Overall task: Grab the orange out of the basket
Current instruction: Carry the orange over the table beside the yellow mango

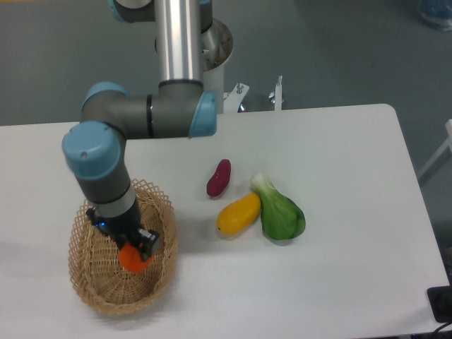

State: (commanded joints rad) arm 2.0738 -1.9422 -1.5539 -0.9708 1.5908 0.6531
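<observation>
The oval wicker basket (95,293) sits at the table's front left. My gripper (136,252) hangs over its right half, shut on the orange (131,260), a small bright orange-red fruit. The orange is lifted clear of the basket floor, and the dark fingers hide its upper part. The arm's grey wrist and blue joints rise above the basket's back rim.
A purple-red sweet potato (219,178), a yellow mango-like fruit (239,214) and a green bok choy (278,210) lie in a cluster at the table's middle. The robot's base column (180,39) stands at the back edge.
</observation>
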